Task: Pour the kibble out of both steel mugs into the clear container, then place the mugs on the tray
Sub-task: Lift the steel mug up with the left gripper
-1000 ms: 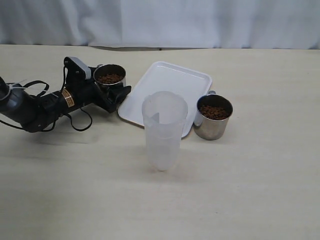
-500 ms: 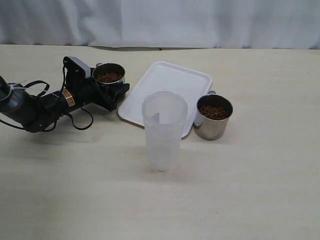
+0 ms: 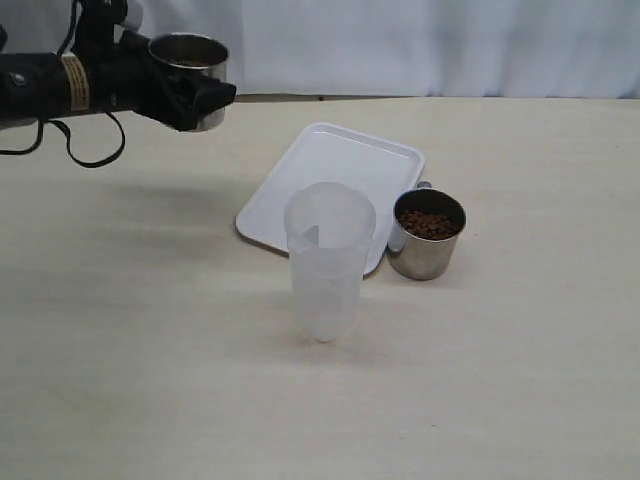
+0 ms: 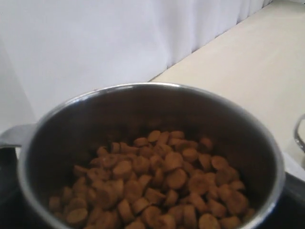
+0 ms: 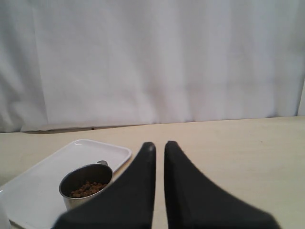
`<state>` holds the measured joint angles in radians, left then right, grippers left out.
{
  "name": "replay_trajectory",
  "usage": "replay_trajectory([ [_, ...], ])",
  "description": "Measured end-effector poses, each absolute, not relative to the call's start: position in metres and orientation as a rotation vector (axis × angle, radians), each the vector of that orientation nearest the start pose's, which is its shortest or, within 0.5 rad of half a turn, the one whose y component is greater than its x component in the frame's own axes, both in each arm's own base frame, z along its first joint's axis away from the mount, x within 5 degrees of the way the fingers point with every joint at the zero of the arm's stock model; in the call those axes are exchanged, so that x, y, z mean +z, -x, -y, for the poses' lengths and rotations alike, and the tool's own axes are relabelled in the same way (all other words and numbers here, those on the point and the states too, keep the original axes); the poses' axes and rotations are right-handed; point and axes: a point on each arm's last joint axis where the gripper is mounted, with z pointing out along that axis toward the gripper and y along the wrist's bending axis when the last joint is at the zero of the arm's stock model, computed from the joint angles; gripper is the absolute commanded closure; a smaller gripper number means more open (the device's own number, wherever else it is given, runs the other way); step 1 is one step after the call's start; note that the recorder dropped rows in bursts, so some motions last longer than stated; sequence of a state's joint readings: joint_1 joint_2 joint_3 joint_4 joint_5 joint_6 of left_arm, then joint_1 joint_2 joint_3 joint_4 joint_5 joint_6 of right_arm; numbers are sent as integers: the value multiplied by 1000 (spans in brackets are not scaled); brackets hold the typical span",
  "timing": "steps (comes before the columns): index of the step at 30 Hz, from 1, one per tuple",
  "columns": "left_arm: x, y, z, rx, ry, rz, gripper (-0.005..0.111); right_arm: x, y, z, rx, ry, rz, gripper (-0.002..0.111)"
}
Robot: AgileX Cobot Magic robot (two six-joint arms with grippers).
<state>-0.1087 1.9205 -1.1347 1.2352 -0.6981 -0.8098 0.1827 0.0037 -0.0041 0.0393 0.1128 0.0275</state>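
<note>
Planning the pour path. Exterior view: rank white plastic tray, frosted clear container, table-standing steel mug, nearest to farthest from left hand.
1. White plastic tray, middle back.
2. Frosted clear container, in front of the tray.
3. Steel mug on the table, beside the tray's right corner.

Our left gripper (image 3: 198, 98) has risen well clear of the table (image 3: 150, 330); we now carry the steel mug (image 3: 188, 58) of kibble (image 4: 157, 191) upright between its fingers.

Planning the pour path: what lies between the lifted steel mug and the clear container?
Exterior view: past the lifted steel mug, only bare table and the tray's left edge.
</note>
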Motion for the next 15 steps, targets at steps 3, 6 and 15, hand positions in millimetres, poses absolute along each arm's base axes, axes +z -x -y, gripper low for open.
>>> replay_trajectory([
  [3, 231, -362, 110, -478, -853, -1732, 107, 204, -56, -11, 197, 96, -1597, 103],
  [6, 245, -332, 116, -472, -878, -1712, 107, 204, -56, -11, 197, 96, -1597, 103],
  [15, 270, -264, 147, -296, -967, -1723, 107, 204, -56, -11, 197, 96, -1597, 103],
])
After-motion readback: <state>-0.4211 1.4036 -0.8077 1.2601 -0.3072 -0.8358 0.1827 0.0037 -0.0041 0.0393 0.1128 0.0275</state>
